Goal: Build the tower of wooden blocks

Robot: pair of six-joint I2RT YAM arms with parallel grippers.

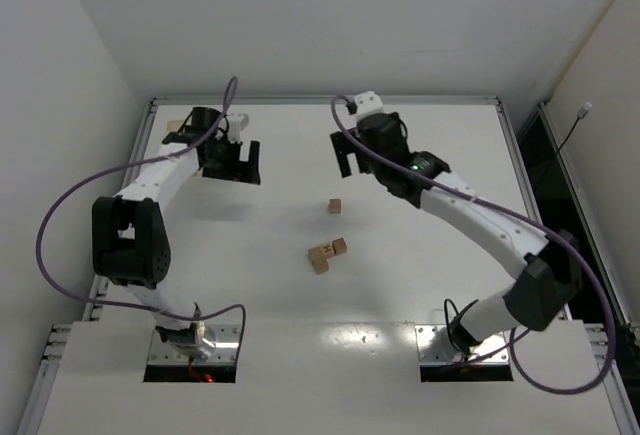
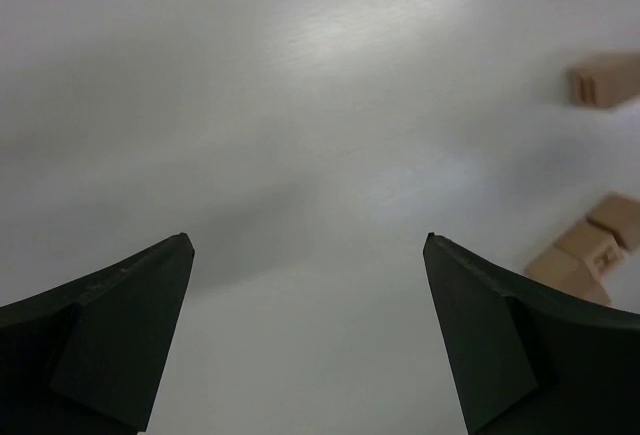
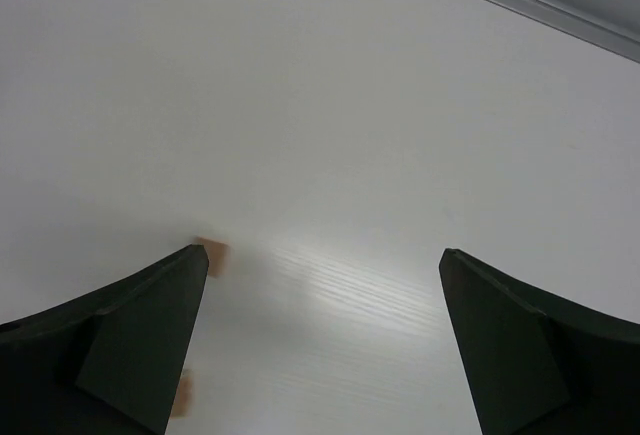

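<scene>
The white bench (image 1: 300,295) carried everything. The left claw (image 1: 245,167) hung released and empty, well to the far left of the block cluster (image 1: 327,253). The right claw (image 1: 352,163), also released, hung beyond it. A single block (image 1: 335,206) lay near the cluster's far side.

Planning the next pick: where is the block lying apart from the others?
In the top view, the lone block sits mid-table, just beyond the block cluster, nearer the right gripper.
</scene>
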